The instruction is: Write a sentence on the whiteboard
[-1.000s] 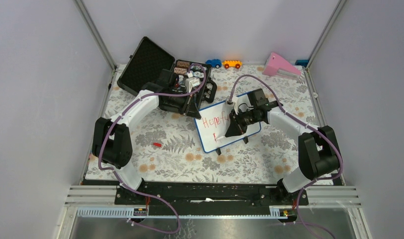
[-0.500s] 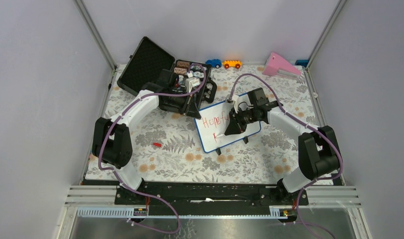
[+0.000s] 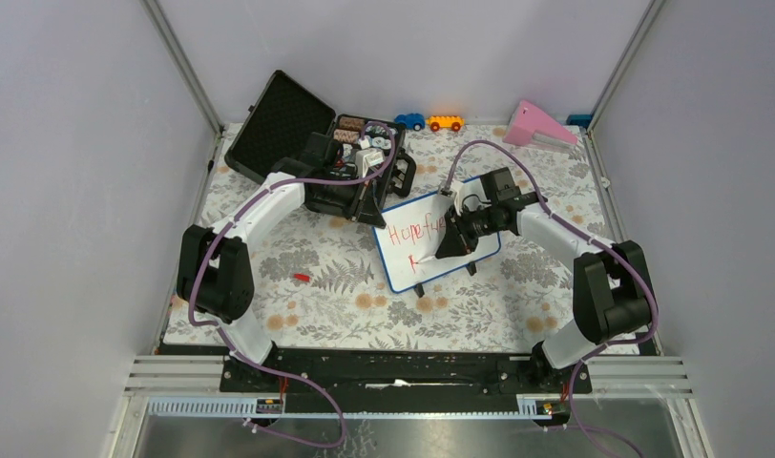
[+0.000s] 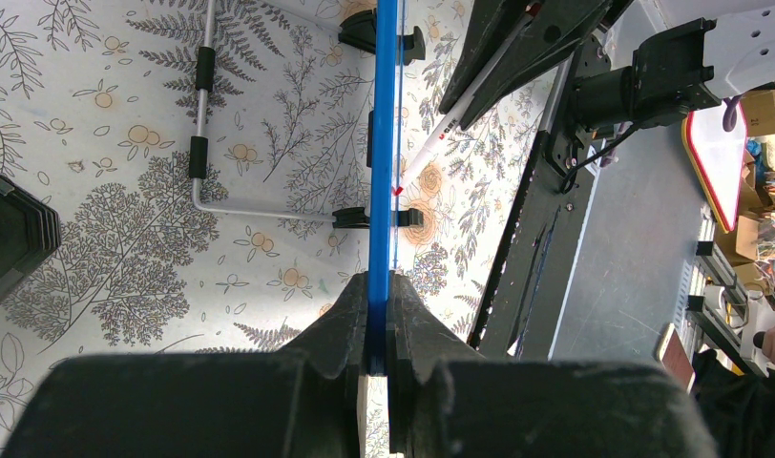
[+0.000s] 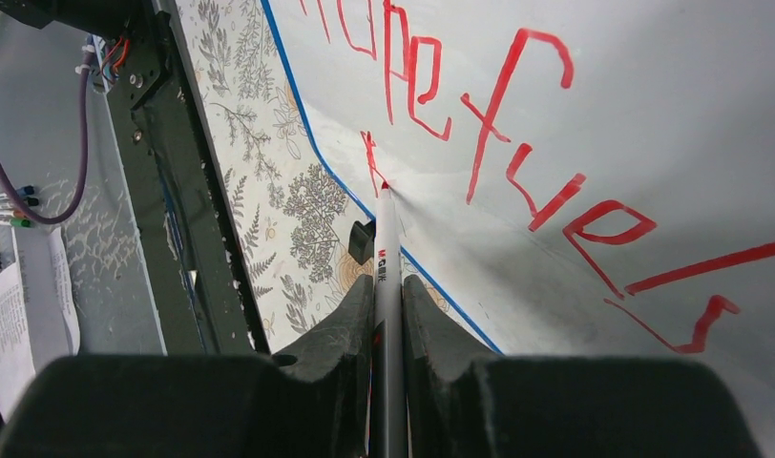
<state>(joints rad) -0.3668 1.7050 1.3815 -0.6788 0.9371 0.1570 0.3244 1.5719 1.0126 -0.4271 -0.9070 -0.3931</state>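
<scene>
Black hard-shell case (image 3: 281, 122) lies open at the far left of the floral table mat (image 3: 317, 305) in the top view. Its tray half is packed with small parts, too tiny to name. Just in front of it stands the small rectangular whiteboard with a thin blue frame (image 3: 403, 269), tilted back, carrying the red handwritten sentence (image 3: 409, 232). The right gripper (image 3: 449, 246) hangs over the board's right half and hides the end of the writing. The left gripper (image 3: 369, 208) sits at the board's far left corner, its jaws too small to read here.

From the left wrist the board shows edge-on as a blue line, and the jaws are pressed together on that frame. A white marker with a red tip (image 4: 439, 138) touches the board's face, its upper end lost among the right arm's black parts.

From the right wrist the jaws pinch the marker's barrel. Its tip rests on the board under "Hope", at a short red stroke beginning a second line. The first letters run off the top edge.
</scene>
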